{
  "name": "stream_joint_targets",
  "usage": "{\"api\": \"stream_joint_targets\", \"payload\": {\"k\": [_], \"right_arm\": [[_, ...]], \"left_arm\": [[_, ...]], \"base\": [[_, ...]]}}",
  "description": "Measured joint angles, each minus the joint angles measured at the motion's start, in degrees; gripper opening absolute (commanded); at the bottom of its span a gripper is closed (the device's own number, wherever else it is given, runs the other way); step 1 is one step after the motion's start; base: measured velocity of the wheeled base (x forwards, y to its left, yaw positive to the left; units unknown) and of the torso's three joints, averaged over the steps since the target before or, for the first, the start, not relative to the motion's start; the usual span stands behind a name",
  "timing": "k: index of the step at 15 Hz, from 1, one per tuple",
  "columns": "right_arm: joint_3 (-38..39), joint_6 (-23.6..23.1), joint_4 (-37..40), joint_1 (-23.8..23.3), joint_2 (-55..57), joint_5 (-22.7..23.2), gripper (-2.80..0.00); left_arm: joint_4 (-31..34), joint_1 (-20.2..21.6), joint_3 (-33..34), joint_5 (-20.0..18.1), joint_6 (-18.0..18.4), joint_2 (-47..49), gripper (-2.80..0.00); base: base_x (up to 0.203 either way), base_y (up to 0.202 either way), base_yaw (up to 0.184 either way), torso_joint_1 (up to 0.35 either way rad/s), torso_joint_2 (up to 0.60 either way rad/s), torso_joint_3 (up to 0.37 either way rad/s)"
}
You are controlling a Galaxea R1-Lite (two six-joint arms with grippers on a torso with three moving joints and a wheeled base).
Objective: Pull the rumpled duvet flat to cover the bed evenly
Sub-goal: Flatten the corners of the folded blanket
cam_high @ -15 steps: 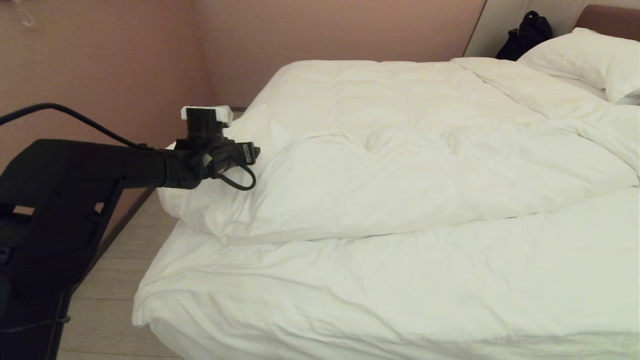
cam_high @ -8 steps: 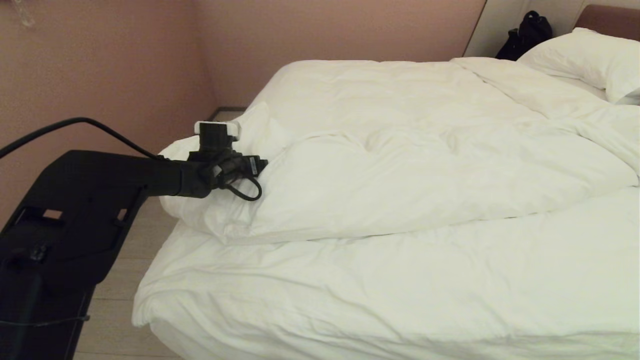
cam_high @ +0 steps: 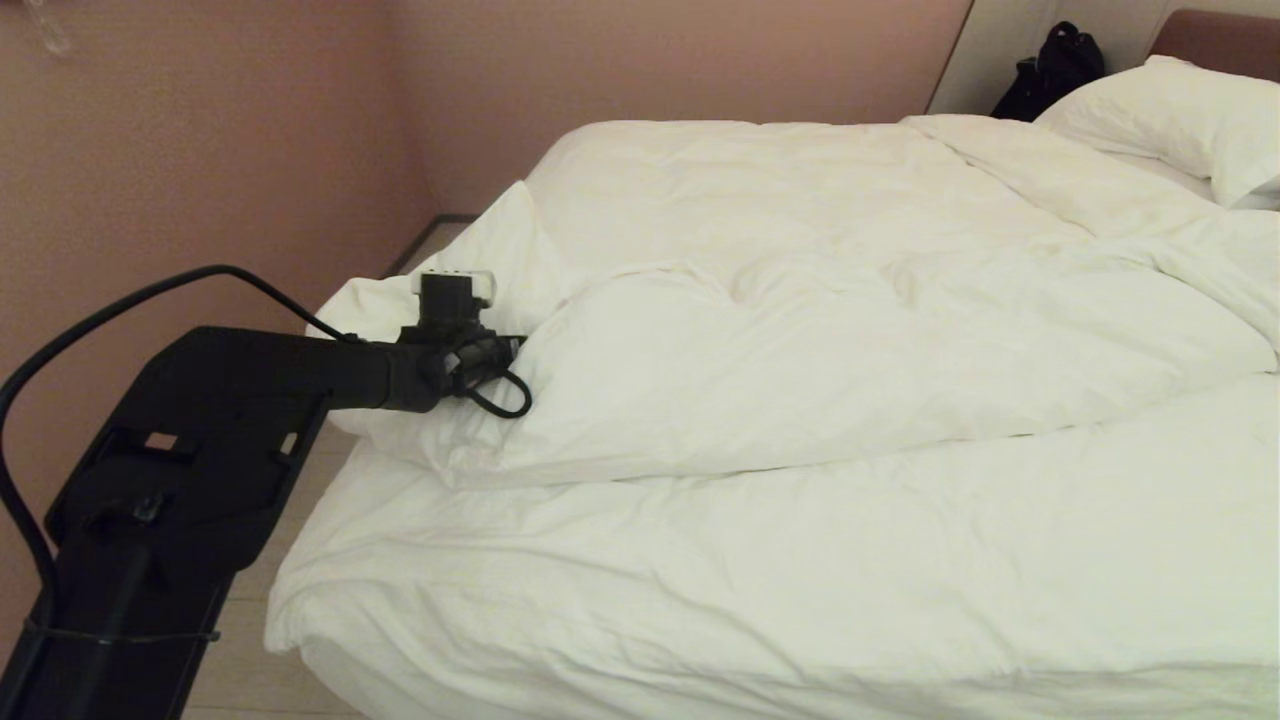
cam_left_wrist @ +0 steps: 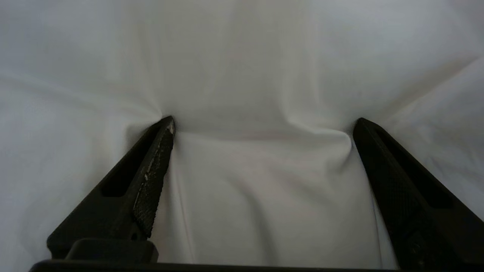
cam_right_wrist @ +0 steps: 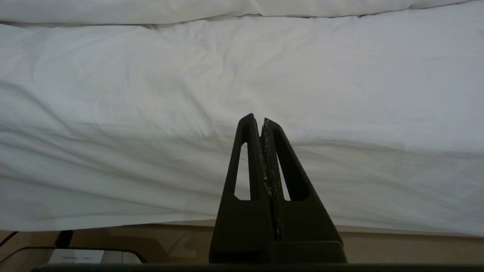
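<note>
Left gripper [cam_left_wrist: 263, 126] sits at the near-left corner of the duvet [cam_high: 800, 330], jaws spread wide, both fingertips [cam_left_wrist: 166, 124] pressed into the cloth so a ridge bulges between them. Nothing is gripped yet. The duvet lies bunched over the far half of the bed [cam_high: 330, 670]; its near edge is folded back, leaving the sheet [cam_high: 760, 560] bare toward me.

Step in hand, as I judge it: pinch this corner. I want the jaws to close on a thick fold, cover and filling together, not a skin of fabric that would slip. Then I would draw low and steady toward me.

Right gripper [cam_right_wrist: 261, 121] is parked beside the mattress edge, fingers pressed together, empty.
</note>
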Motion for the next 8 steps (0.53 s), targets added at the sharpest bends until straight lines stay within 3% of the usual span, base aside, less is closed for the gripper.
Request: {"api": "stream_joint_targets", "payload": {"k": [5,6,8], "right_arm": [[0.0,0.0,0.0,0.0,0.0,0.02,-2.8],[0.0,0.02,0.0,0.0,0.0,0.02,-2.8],[0.0,0.0,0.0,0.0,0.0,0.02,-2.8]], "left_arm": [[-0.05,-0.16,-0.04,-0.04,0.16,1.27,0.0],[-0.02,-0.18,-0.04,-0.04,0.16,1.38,-2.8],[0.02,-0.2,0.0,-0.02,0.13,1.46,-2.8]], "base": [[0.0,0.0,0.0,0.0,0.0,0.0],[0.0,0.0,0.0,0.0,0.0,0.0],[0.0,0.0,0.0,0.0,0.0,0.0]]}}
